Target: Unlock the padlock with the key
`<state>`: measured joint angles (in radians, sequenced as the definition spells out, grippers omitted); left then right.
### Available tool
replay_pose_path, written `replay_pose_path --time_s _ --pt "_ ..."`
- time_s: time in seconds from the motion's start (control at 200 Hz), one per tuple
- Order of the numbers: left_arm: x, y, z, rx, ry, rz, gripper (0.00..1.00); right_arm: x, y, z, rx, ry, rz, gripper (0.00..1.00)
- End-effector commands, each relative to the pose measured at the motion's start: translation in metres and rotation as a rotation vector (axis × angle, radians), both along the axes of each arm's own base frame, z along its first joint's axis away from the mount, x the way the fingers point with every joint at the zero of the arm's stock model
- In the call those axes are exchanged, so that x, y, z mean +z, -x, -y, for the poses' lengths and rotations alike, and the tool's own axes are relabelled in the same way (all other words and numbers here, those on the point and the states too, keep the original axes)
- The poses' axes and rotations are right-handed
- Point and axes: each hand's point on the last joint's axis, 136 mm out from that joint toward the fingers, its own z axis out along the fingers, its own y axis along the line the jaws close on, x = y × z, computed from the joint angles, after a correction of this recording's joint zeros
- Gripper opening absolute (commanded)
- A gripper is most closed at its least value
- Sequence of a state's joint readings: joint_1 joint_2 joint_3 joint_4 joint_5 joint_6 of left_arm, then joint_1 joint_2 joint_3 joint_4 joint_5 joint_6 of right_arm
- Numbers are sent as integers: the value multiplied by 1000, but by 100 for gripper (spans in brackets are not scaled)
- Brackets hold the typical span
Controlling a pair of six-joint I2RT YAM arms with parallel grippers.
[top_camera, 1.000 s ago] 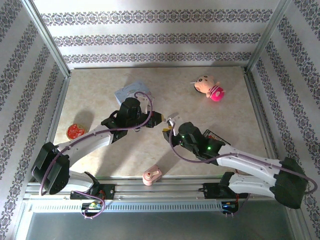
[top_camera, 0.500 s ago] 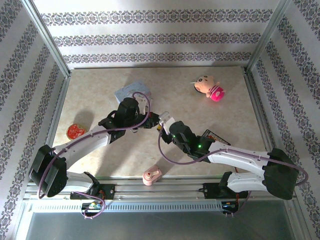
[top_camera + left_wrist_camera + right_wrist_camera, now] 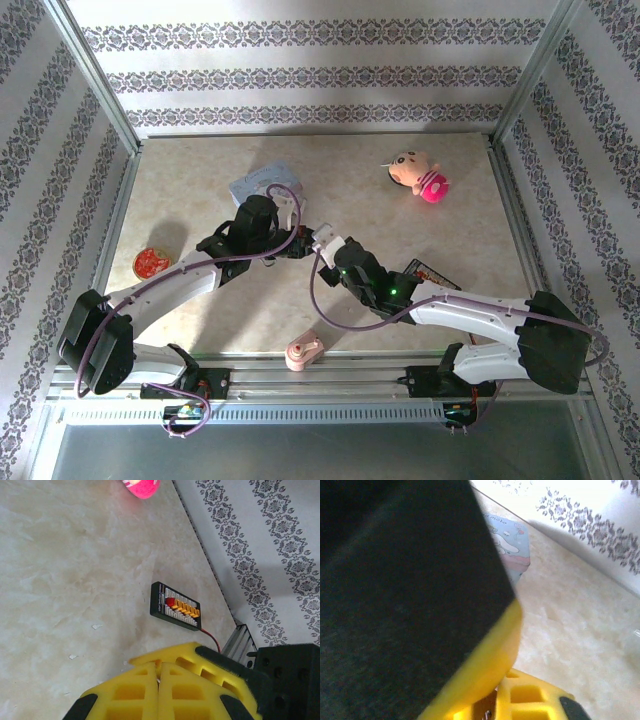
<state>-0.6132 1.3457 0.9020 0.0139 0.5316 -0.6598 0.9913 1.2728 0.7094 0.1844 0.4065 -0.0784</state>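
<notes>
Enclosing walls (image 3: pixel 300 60): patterned wallpaper, metal frame (image 3: pixel 96 75).
Table (image 3: pixel 450 230): pale marbled top.
Padlock: too small to make out where both grippers meet, mid-table.
Left gripper (image 3: pixel 303 238): fingers (image 3: pixel 135 690) pressed together.
Right gripper (image 3: pixel 322 241): nearly closed; has moved leftward since a second ago.

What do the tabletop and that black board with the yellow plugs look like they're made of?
Beige marbled tabletop: looks like smooth laminate or stone-print sheet, judging by its veined pattern and soft sheen. Black rectangular board with yellow connectors: apparently matte moulded plastic, given its crisp blocky sockets.
</notes>
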Motion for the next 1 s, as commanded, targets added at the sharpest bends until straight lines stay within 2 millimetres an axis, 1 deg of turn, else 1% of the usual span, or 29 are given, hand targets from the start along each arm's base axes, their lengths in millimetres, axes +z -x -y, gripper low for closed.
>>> replay_pose_path --time_s 0.0,0.02,0.07,0.1,0.15,0.225,0.255,0.29,0.345,0.43,0.545,0.625,0.705,0.845,0.994 --pt "19 0 1 -18 54 36 0 16 -3 -2 -23 -60 29 0" --pt "20 -1 1 -16 58 38 1 16 -3 -2 -23 -64 26 0" --pt "22 -2 -1 -8 67 42 10 15 -2 0 -26 -75 18 0" --pt "23 -3 -2 -3 73 45 19 14 0 0 -25 -82 12 0" --pt "28 -5 -6 10 89 57 36 13 1 2 -29 -97 2 0" --pt "38 -11 -18 48 118 90 58 13 3 8 -43 -133 -22 0" --pt "43 -13 -24 71 122 110 64 12 5 9 -41 -154 -37 0" --pt "47 -15 -32 97 115 136 68 12 7 10 -32 -182 -57 0" --pt "55 -17 -43 130 91 191 70 12 10 12 -19 -232 -95 0" --pt "67 -15 -56 151 47 292 68 16 16 11 35 -345 -189 0" --pt "84 -8 -62 128 41 412 69 26 27 4 178 -509 -341 0" --pt "94 0 -59 78 72 465 70 36 35 -1 277 -593 -410 0" --pt "100 8 -53 13 108 477 73 46 41 -4 364 -647 -456 0" --pt "104 16 -43 -78 175 449 78 60 54 -12 493 -689 -494 0" --pt "117 30 -32 -194 305 457 84 71 64 -19 587 -722 -516 0"
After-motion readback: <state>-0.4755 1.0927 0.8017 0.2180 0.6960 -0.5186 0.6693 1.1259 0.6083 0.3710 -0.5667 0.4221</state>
